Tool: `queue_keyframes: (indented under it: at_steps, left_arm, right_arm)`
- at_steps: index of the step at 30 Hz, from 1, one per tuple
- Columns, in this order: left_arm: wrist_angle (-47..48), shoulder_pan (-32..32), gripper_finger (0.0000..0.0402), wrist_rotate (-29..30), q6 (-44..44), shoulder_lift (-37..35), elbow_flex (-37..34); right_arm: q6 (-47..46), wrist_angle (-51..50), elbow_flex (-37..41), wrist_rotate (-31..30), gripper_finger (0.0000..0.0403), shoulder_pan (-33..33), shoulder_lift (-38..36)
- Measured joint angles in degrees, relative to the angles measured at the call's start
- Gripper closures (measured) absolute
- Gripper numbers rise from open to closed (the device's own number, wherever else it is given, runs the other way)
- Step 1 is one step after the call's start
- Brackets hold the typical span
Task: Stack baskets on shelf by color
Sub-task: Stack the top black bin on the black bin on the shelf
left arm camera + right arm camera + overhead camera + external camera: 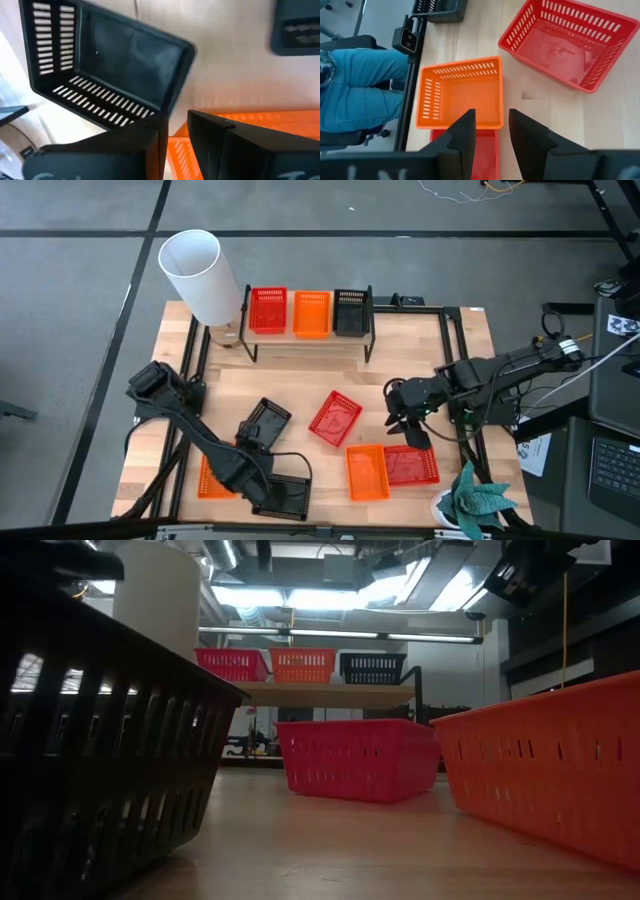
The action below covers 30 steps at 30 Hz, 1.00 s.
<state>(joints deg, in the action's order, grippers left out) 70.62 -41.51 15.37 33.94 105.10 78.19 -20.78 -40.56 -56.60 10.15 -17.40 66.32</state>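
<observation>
The shelf [305, 340] stands at the far side and carries a red basket [267, 310], an orange one [311, 313] and a black one [351, 311] side by side. On the table lie a black basket [265, 421], a red one [335, 418], an orange one [367, 471] next to a red one [412, 465], another orange one [213, 478] and another black one [284, 498]. My left gripper [177, 137] holds one of these black baskets by its rim, beside the near-left orange basket [260, 122]. My right gripper [490, 120] hangs open above the orange basket [460, 92].
A tall white cylinder [198, 275] stands at the shelf's left end. A green plant [478, 502] sits at the near right corner. A person in blue trousers [360, 85] sits beyond the table's near edge. Bare wood lies between the shelf and the loose baskets.
</observation>
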Motion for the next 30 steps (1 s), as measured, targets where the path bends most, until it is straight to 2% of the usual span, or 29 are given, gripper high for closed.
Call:
queue_keyframes:
  at_steps: [3, 7, 9, 12, 15, 22, 25, 30]
  left_arm:
    - [0.1, 1.2, 0.0336, -0.7, -1.7, 0.0, -1.9]
    - [0.2, 4.1, 0.0336, 2.2, -4.6, 0.0, -2.9]
    - [0.2, 6.2, 0.0336, 3.4, -7.5, 0.0, -2.9]
    - [-1.7, 10.3, 0.0336, 1.9, -13.7, 0.0, -3.8]
    - [-7.3, 14.7, 0.0336, -1.3, -18.5, 0.1, -6.9]
    - [-22.8, 22.4, 0.0336, -1.7, -28.4, 0.1, -7.4]
    - [-29.6, 26.1, 0.0336, 0.6, -33.9, 0.1, -6.4]
    - [-42.5, 32.7, 0.0336, 5.9, -37.6, 0.1, -5.9]
  right_arm:
    - [-0.1, 0.0, 0.0, 0.0, 0.0287, -0.9, 0.0]
    - [0.0, 0.0, 0.0, 0.0, 0.0287, -1.7, 0.0]
    - [-0.2, 0.0, 0.0, 0.0, 0.0287, -1.9, 0.0]
    - [-1.5, 0.0, 0.0, 0.0, 0.0287, -2.1, 0.0]
    - [-1.6, 0.0, 0.0, 0.0, 0.0287, -2.7, 0.0]
    - [-1.6, 0.0, 0.0, 0.0, 0.0287, -3.2, 0.0]
    - [-1.6, 0.0, 0.0, 0.0, 0.0287, -3.2, 0.0]
    - [-3.1, 0.0, 0.0, 0.0, 0.0287, -3.2, 0.0]
